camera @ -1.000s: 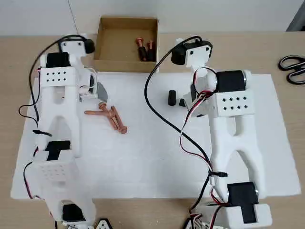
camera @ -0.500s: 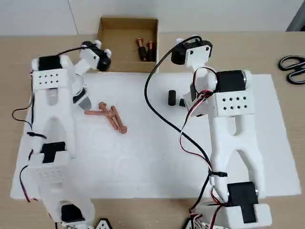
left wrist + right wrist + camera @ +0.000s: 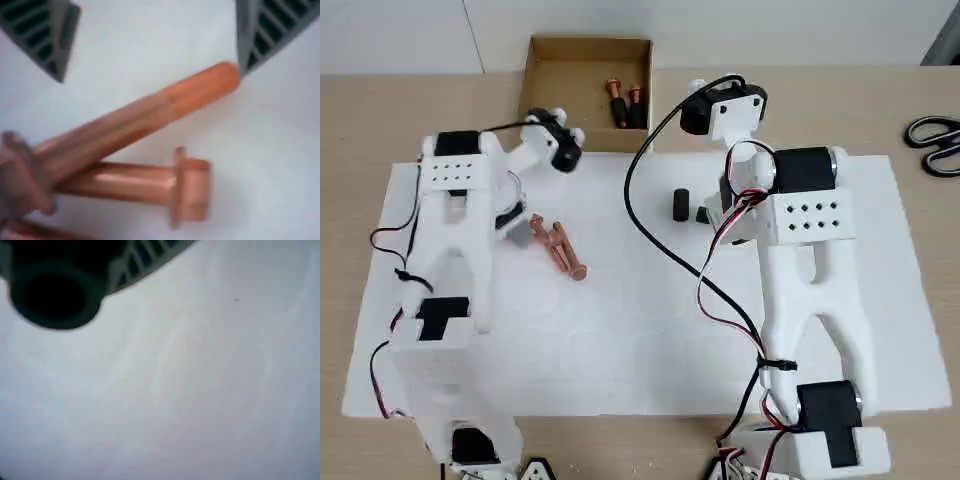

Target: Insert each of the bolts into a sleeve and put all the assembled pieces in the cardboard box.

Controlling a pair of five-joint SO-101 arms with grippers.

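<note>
Hanging low over the copper bolts on the white mat, the left tool stands wide open and holds nothing. In the left wrist view its ribbed fingers are spread well apart, and the plain end of one slanting bolt lies right at the tip of one of them. This bolt crosses over a second bolt whose flanged head points the other way. The bolts lie bunched and touching, on the left arm's side of the mat. A black sleeve stands upright near the mat's far edge, and a second sleeve is just beside it at the right tool; I cannot tell whether that tool grips it. The box sits on the worktop beyond the mat, with two assembled pieces side by side inside. Scissors lie on the worktop well off to the right arm's side.
</note>
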